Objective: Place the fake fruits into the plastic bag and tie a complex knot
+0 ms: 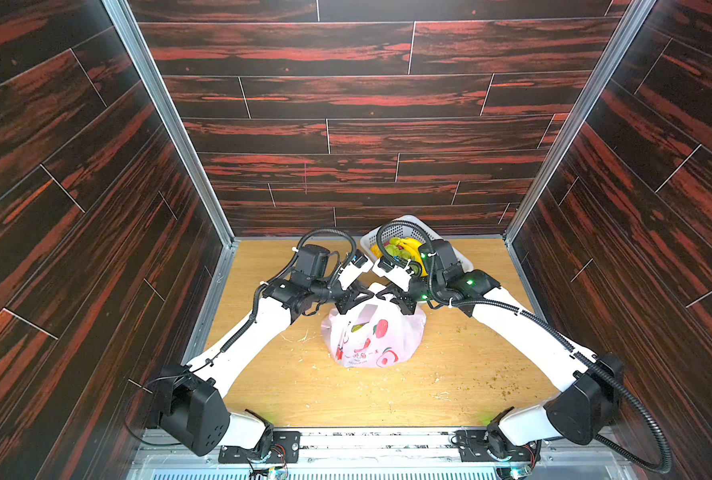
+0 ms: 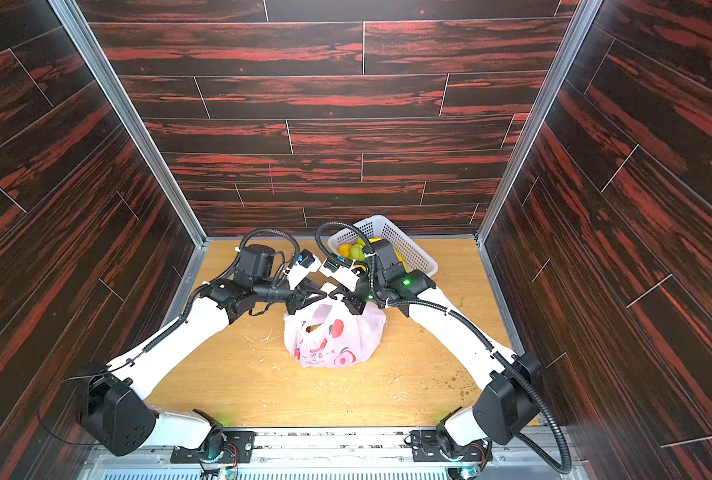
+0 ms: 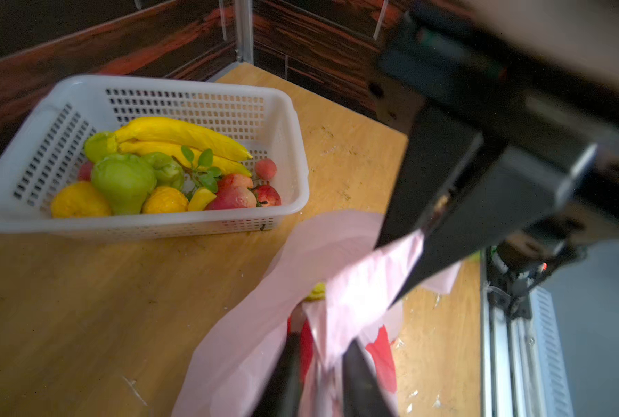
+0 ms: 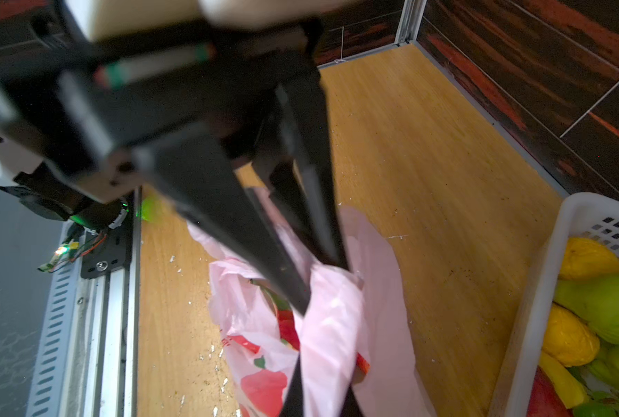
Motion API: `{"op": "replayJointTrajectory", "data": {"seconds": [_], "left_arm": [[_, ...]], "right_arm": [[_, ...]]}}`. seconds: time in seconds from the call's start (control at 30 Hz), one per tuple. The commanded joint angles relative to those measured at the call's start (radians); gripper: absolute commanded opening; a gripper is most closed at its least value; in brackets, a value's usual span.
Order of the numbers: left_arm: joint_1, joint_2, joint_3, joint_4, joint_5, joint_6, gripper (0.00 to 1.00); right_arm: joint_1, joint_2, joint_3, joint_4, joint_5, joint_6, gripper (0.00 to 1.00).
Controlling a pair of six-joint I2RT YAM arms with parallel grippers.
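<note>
The pale-pink plastic bag (image 1: 373, 338) with red fruit prints stands mid-table in both top views, its straps pulled up between my two grippers. Red and green fake fruits (image 4: 282, 317) show through it. My left gripper (image 3: 324, 375) stands slightly open, with a pink strap (image 3: 355, 299) running between its fingers. My right gripper (image 4: 324, 393) is shut on a strap of the bag (image 4: 331, 335). The grippers nearly touch above the bag's mouth, left (image 1: 356, 301) and right (image 1: 391, 300). The knot is hidden where the straps meet under the fingers.
A white perforated basket (image 3: 156, 81) sits at the back right, behind the right arm, holding bananas (image 3: 181, 139), green lumpy fruits (image 3: 123, 180), lemons (image 3: 80, 202) and red fruits (image 3: 234, 196). Crumbs litter the wooden table (image 1: 387, 395). Dark walls close three sides; a metal rail (image 1: 387, 440) runs along the front.
</note>
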Motion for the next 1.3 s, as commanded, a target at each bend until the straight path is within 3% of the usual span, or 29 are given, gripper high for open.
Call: {"op": "replayJointTrajectory", "data": {"seconds": [0.0,0.1,0.27,0.43,0.53,0.67,0.7,0.83,1.27], "left_arm": [[0.006,-0.084,-0.039,0.03,-0.083,-0.031,0.4],[0.015,-0.108,-0.083,0.034,-0.138,-0.054,0.51],[0.025,-0.099,-0.105,0.008,-0.154,-0.092,0.54],[0.024,-0.08,-0.138,0.07,-0.055,-0.101,0.56],[0.025,-0.059,-0.133,0.074,-0.041,-0.108,0.44],[0.026,-0.058,-0.105,0.056,-0.043,-0.119,0.04],[0.027,-0.061,-0.096,0.05,-0.065,-0.133,0.0],[0.032,-0.085,-0.083,0.056,-0.121,-0.204,0.0],[0.037,-0.112,-0.071,0.152,-0.031,-0.491,0.0]], "right_arm": [[0.007,-0.044,-0.019,0.025,0.031,-0.022,0.0],[0.007,-0.06,-0.023,0.04,0.047,-0.032,0.0],[0.008,-0.085,-0.043,0.072,0.091,-0.046,0.0],[0.006,-0.109,-0.067,0.104,0.083,-0.049,0.0],[0.007,-0.118,-0.081,0.106,0.079,-0.06,0.0],[0.008,-0.13,-0.104,0.098,0.11,-0.082,0.0],[0.008,-0.132,-0.107,0.094,0.124,-0.087,0.0],[0.01,-0.139,-0.132,0.102,0.186,-0.097,0.0],[0.064,-0.135,-0.242,0.322,0.493,-0.111,0.0]]}}
